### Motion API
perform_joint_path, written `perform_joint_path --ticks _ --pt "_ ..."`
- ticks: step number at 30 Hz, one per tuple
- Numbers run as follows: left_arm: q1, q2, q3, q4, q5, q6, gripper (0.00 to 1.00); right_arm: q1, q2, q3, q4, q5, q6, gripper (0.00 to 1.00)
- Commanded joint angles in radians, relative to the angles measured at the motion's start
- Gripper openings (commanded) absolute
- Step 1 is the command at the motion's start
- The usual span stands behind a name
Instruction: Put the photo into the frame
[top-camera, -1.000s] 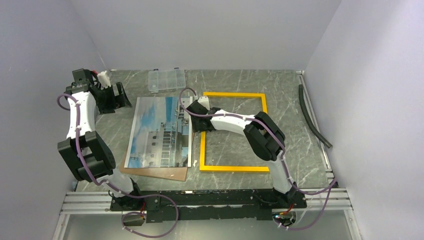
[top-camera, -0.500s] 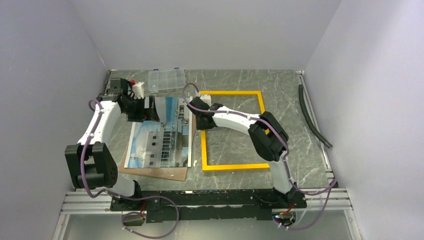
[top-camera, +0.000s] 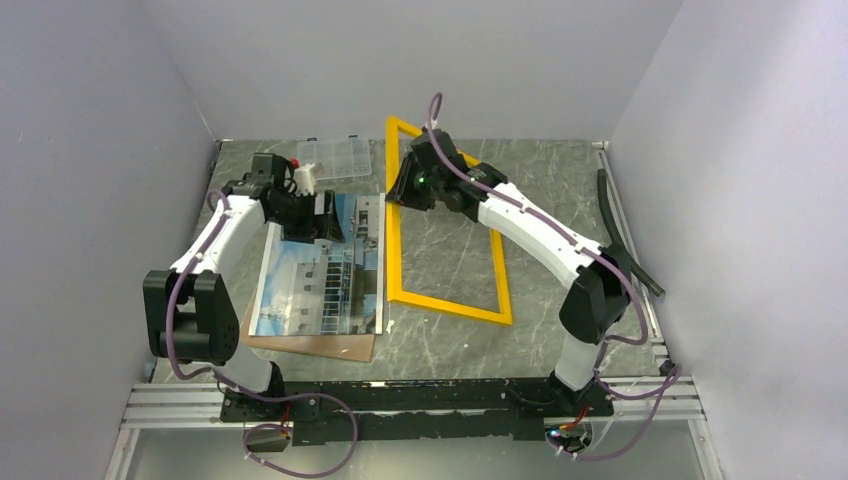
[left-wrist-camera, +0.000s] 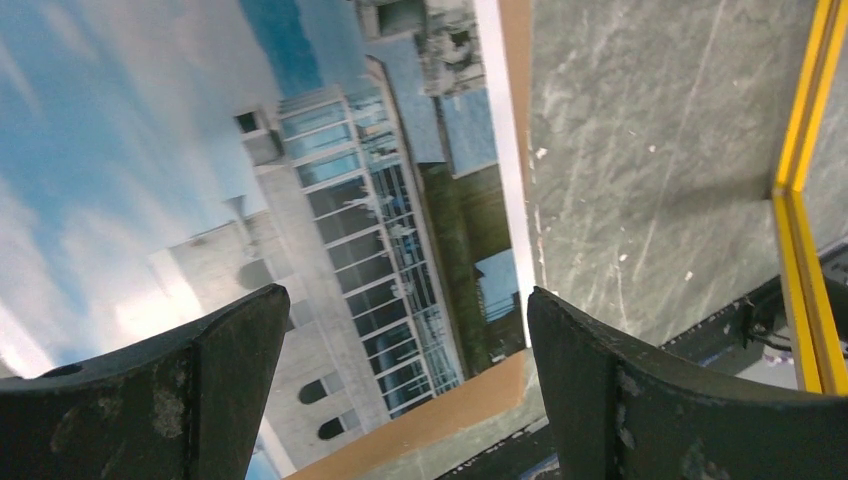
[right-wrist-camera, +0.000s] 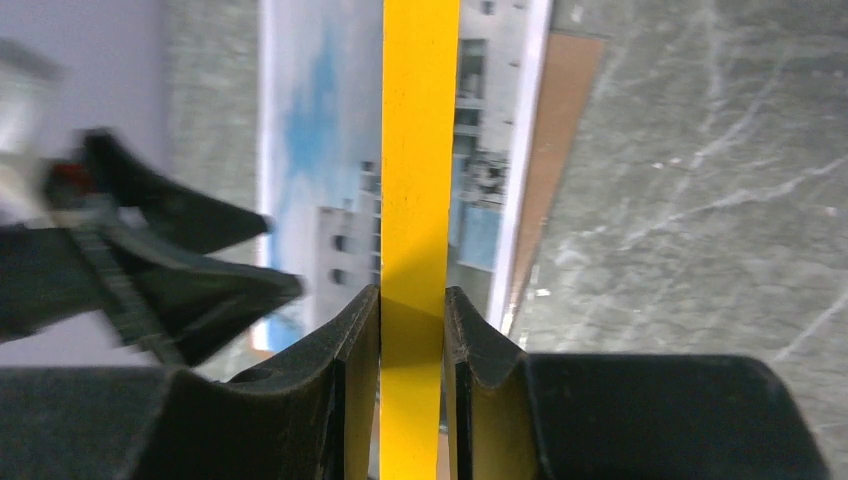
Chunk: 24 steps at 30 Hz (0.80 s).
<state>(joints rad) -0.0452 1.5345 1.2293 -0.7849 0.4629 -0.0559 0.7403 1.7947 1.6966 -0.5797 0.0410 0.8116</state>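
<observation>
The frame (top-camera: 450, 307), thin and bright yellow, stands tilted: its far end is lifted off the table and its near bar is off the surface too. My right gripper (top-camera: 398, 188) is shut on its left bar (right-wrist-camera: 420, 150), both pads pressed against the yellow strip. The photo (top-camera: 320, 275), a white-grey building under blue sky, lies flat to the left on a brown backing board (top-camera: 315, 346). My left gripper (top-camera: 322, 220) hovers open over the photo's far part (left-wrist-camera: 300, 200), nothing between its fingers (left-wrist-camera: 230, 340).
A small clear plastic compartment box (top-camera: 335, 158) sits at the back near the wall. A black hose (top-camera: 625, 235) lies along the right edge. Grey walls close in the left, back and right sides. The arm bases and a rail run along the near edge.
The right gripper has closed on the frame's left bar and raised it, tipping the frame up from flat. The left arm has swung right, from the left wall to above the photo.
</observation>
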Motion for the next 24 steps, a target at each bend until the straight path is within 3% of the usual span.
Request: perform_joint_path --ticks 1,14,24 --pt "-0.053 0.009 0.095 -0.004 0.054 -0.052 0.95 -0.036 -0.073 0.071 0.090 -0.158 0.104 0.11" --pt "-0.064 -0.092 0.197 -0.029 0.153 -0.141 0.95 -0.105 -0.057 0.100 0.306 -0.460 0.332 0.09" --pt "-0.112 -0.085 0.318 -0.034 0.142 -0.189 0.95 -0.154 -0.091 -0.005 0.413 -0.536 0.406 0.10"
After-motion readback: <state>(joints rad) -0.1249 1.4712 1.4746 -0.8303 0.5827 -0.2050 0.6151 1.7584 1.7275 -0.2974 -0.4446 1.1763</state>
